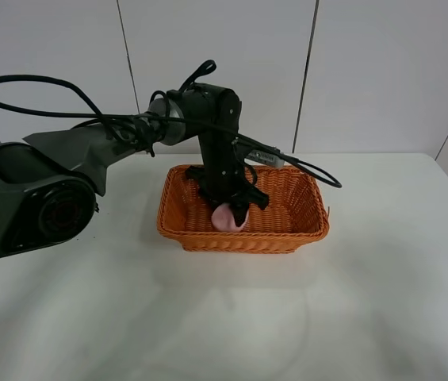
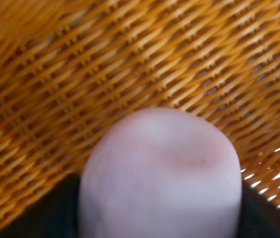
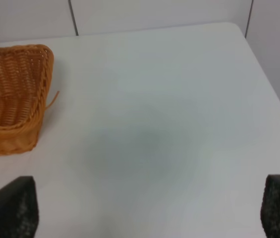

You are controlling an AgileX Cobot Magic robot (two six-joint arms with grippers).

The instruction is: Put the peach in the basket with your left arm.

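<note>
The orange wicker basket (image 1: 243,238) stands on the white table, just behind its middle. My left gripper (image 1: 229,211) reaches down into it from above and is shut on the pale pink peach (image 1: 225,219), which sits low inside the basket near its front wall. In the left wrist view the peach (image 2: 159,173) fills the lower middle, with a black finger (image 2: 55,213) on either side and the basket's weave (image 2: 130,59) close behind it. My right gripper (image 3: 147,213) is open and empty over bare table, to the right of the basket (image 3: 11,94).
The white table (image 1: 303,317) spreads around the basket, with a panelled white wall (image 1: 366,71) behind. The left arm's black cable (image 1: 311,171) loops over the basket's back rim. A dark joint of the arm shows at the left edge.
</note>
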